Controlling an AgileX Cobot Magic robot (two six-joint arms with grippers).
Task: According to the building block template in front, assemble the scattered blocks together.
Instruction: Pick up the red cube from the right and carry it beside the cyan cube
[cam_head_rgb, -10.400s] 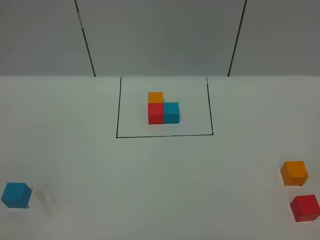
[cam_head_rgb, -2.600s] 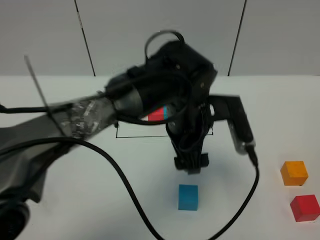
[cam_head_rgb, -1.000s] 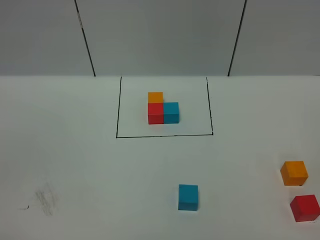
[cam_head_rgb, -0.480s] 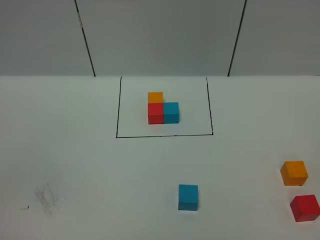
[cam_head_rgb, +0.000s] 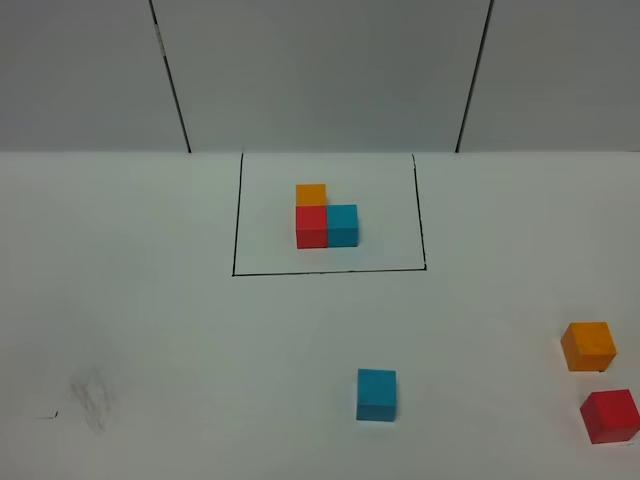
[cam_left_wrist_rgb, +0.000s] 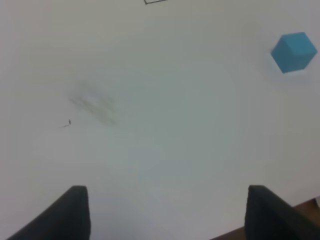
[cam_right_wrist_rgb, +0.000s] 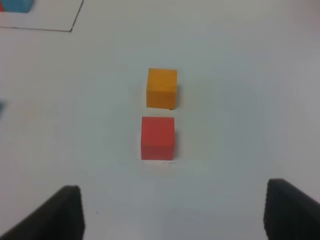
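**Blue cube** (cam_head_rgb: 376, 394): moved. It was far to the near left of the building block template (cam_head_rgb: 326, 220); it now stands alone on the tabletop (cam_head_rgb: 150, 330) just nearward of the template's frame. This is judged the first of the scattered blocks to be staged.
**Orange cube** (cam_head_rgb: 588, 346), **red cube** (cam_head_rgb: 610, 416): unmoved, well to the template's near right.
**Left hand** (cam_left_wrist_rgb: 167, 212): withdrawn from the overhead view, fingers apart, empty.
**Right hand** (cam_right_wrist_rgb: 175, 207): spread wide and empty, looking down on the orange and red cubes.

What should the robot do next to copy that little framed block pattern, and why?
Probably lower the right fingers onto the red cube: they stand open with it just ahead, and in the framed pattern red sits against blue, while the loose blue cube has nothing beside it.
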